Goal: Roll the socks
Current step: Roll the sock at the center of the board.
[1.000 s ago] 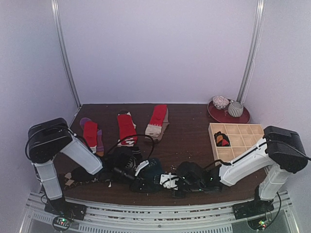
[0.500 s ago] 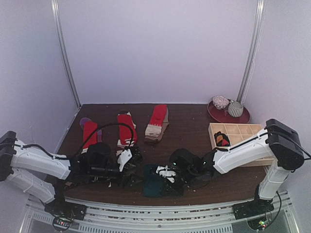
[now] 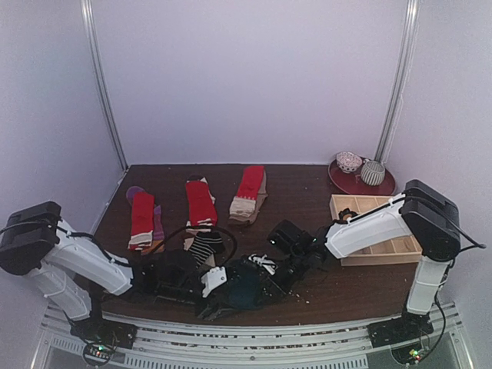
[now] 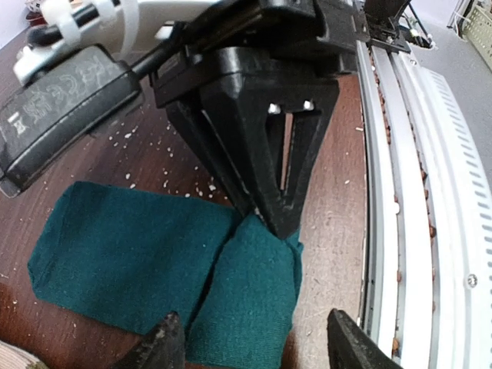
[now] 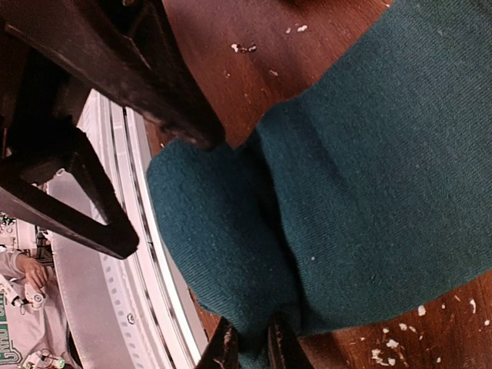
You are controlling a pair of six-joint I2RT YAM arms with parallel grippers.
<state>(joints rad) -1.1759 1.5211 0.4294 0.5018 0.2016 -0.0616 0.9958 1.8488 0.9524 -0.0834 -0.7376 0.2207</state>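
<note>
The dark teal sock lies folded near the table's front edge. It also shows in the left wrist view and the right wrist view. My right gripper is shut on the folded sock's edge. My left gripper is open, with one finger on each side of the sock's near end, facing the right gripper. A black-and-white striped sock lies just behind my left arm. Red-and-purple socks and two red-and-beige socks lie flat further back.
A wooden compartment box at the right holds a rolled black-and-orange sock. A red plate with a patterned bowl and a striped cup stands at the back right. A metal rail runs along the front edge. White crumbs lie scattered on the wood.
My left gripper has risen slightly at the teal sock's end. My right gripper has kept its hold and shifted slightly back.
</note>
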